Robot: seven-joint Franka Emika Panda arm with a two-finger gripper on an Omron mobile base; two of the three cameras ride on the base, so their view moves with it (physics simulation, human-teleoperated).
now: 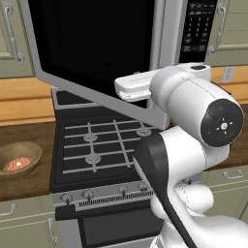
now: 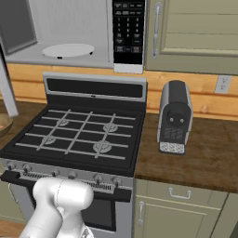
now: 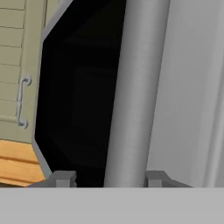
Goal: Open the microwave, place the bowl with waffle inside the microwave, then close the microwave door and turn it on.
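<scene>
The microwave (image 2: 79, 21) stands open above the stove, with its white turntable (image 2: 67, 50) bare and its black button panel (image 2: 128, 30) at the right. The microwave door (image 1: 92, 43) is swung out to the left. In the hand view its vertical silver handle (image 3: 131, 87) runs up between my gripper's (image 3: 109, 180) two finger tips; the jaws stand open around it, the left tip clear of the bar. The brown bowl (image 1: 30, 149) sits on the counter left of the stove, with the reddish waffle (image 1: 17, 164) inside it.
A black-topped gas stove (image 1: 97, 140) lies below the microwave. A dark coffee machine (image 2: 174, 118) stands on the wooden counter to its right. Green cabinets (image 2: 195, 28) flank the microwave. My own arm (image 1: 193, 145) blocks the lower right of the left base view.
</scene>
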